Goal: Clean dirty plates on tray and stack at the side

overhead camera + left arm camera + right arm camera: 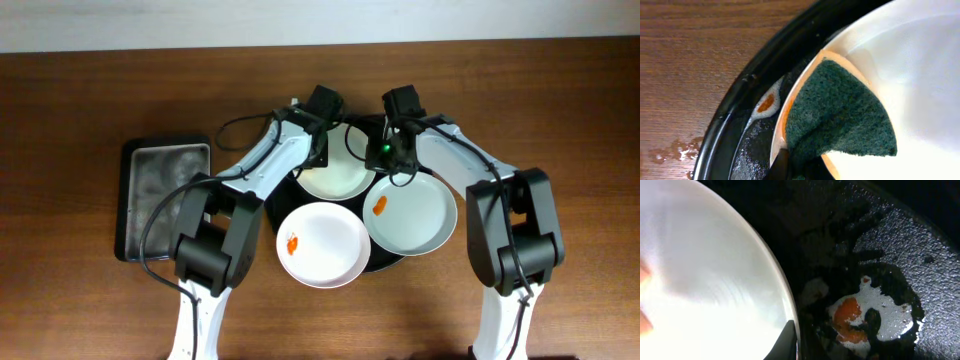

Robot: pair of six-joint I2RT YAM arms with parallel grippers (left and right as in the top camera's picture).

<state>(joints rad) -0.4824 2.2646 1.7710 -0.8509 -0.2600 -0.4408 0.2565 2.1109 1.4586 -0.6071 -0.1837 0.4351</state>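
Observation:
The black tray (pixel 385 262) holds three white plates. The back plate (pixel 340 175) looks clean. The front plate (pixel 322 243) and the right plate (pixel 412 212) each carry an orange smear. My left gripper (pixel 322 140) is shut on a dark green sponge (pixel 840 115), which lies pressed on the back plate's (pixel 920 75) rim. My right gripper (pixel 388 152) is at that plate's right edge, with one finger (pixel 795 345) over the rim of the plate (pixel 705 280), apparently clamped on it. Orange residue and foam (pixel 852 320) lie on the tray floor (pixel 920 255).
A rectangular dark metal tray (pixel 165 195) sits at the left with no sponge in it. Water drops (pixel 675 150) lie on the wood table beside the black tray's rim (pixel 740 115). Both arms cross over the back of the tray.

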